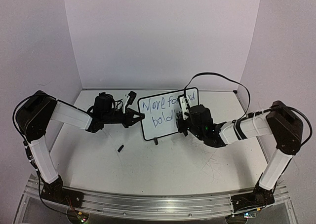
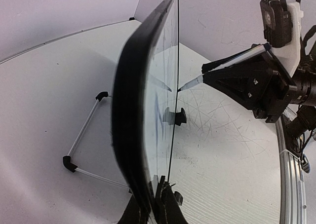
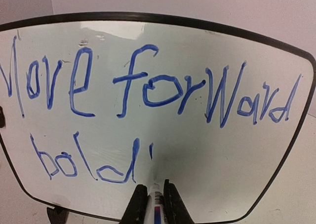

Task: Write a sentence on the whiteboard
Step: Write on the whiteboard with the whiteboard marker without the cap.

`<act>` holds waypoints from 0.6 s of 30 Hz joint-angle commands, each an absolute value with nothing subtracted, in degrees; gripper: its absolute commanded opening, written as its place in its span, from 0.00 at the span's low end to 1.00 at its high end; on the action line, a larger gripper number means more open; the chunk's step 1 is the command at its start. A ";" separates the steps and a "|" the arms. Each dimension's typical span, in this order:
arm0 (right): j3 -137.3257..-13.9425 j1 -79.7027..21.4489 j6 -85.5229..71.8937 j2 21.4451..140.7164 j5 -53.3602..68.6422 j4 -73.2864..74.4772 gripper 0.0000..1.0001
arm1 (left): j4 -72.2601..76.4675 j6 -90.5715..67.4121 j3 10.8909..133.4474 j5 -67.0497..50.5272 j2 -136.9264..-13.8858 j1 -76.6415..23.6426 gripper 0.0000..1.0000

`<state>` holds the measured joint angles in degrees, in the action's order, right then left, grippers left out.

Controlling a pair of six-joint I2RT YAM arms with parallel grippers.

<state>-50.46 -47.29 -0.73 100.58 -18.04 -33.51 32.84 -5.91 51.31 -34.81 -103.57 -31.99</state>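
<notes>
The whiteboard [image 1: 165, 129] stands upright at the table's middle, black-framed. The sentence [image 1: 159, 107] is in blue marker; in the right wrist view it [image 3: 148, 86] reads "Move forWard" with "bold" and a short stroke below, on the board [image 3: 222, 155]. My left gripper [image 1: 138, 117] is shut on the board's left edge, seen edge-on in the left wrist view [image 2: 159, 200]. My right gripper [image 1: 182, 118] is shut on a marker [image 3: 155, 204], with its tip at the board just after "bold". The marker tip [image 2: 190, 84] is just off the board's face.
A small black marker cap [image 1: 120, 148] lies on the table in front of the board's left side. The wire stand [image 2: 84, 135] props the board from behind, and a black foot [image 2: 175, 116] is under it. White walls enclose the back and sides.
</notes>
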 commanded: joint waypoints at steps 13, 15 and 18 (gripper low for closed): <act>-55.27 -46.54 0.83 100.18 -17.68 -38.27 0.00 | 27.81 -0.79 52.03 -26.56 -105.03 -31.11 0.00; -55.90 -46.50 1.73 100.98 -17.67 -38.50 0.00 | 27.84 -0.78 51.99 -26.54 -105.04 -31.11 0.00; -56.78 -46.49 2.45 102.59 -18.23 -38.75 0.00 | 27.85 -0.70 52.02 -26.54 -105.11 -31.11 0.00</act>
